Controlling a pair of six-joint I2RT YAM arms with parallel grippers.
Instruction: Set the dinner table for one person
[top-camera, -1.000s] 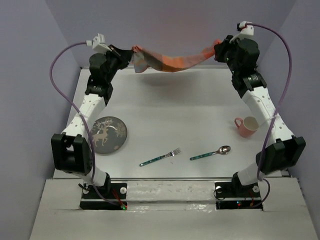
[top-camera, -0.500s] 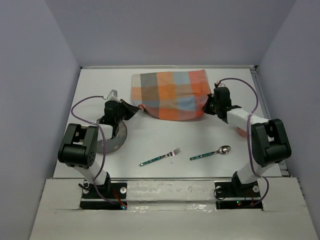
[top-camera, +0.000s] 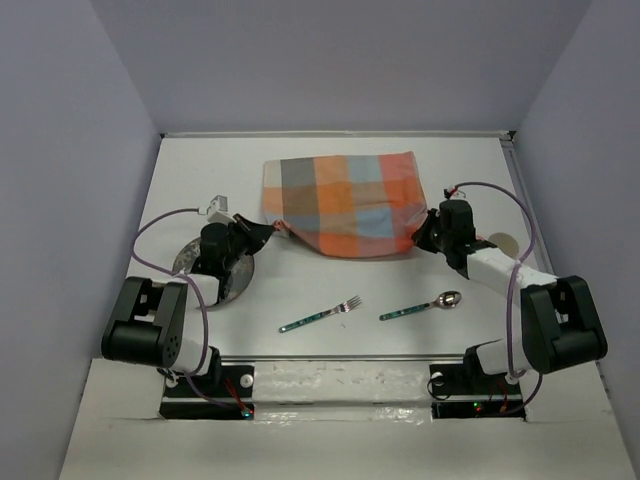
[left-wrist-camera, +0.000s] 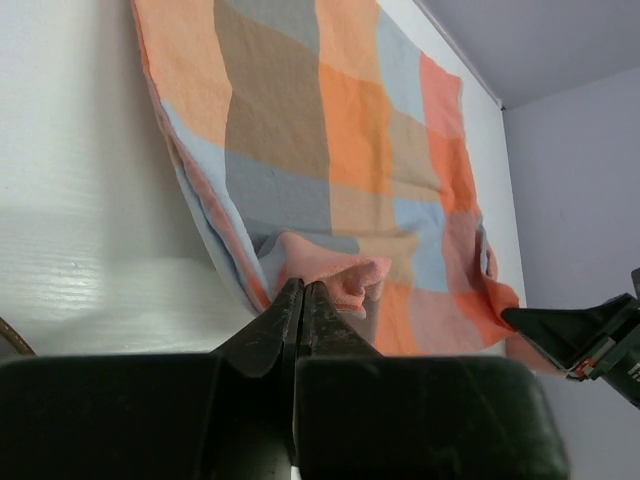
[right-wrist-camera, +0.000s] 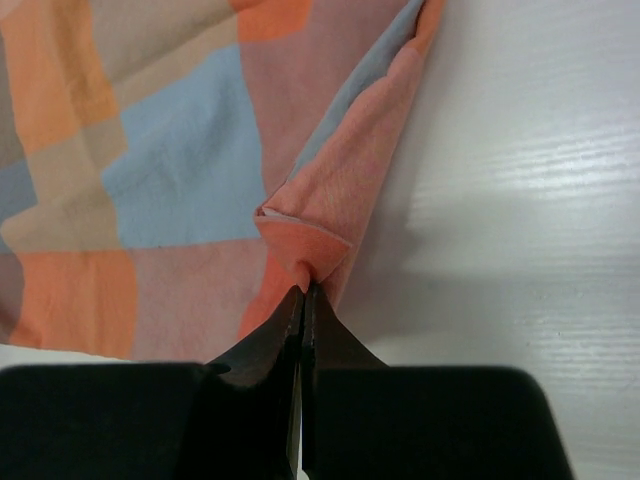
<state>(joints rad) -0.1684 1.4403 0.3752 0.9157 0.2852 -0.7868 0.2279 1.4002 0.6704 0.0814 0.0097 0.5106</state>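
The orange-and-blue checked cloth mat (top-camera: 345, 203) lies partly on the white dinner table (top-camera: 330, 285), toward the back middle. My left gripper (top-camera: 271, 231) is shut on the mat's near left corner, low over the table; the left wrist view shows the pinched corner (left-wrist-camera: 330, 270) at my closed fingertips. My right gripper (top-camera: 420, 236) is shut on the mat's near right corner (right-wrist-camera: 305, 245). A dark plate (top-camera: 228, 280) lies under my left arm. A fork (top-camera: 320, 315) and a spoon (top-camera: 421, 306) lie near the front.
A pink cup (top-camera: 500, 243) stands at the right, partly hidden behind my right arm. Grey walls close the table at the back and both sides.
Both grippers have come down from high at the back, carrying the mat. Its far part now lies on the table, its near edge still held up, and both arms have drawn toward the front.
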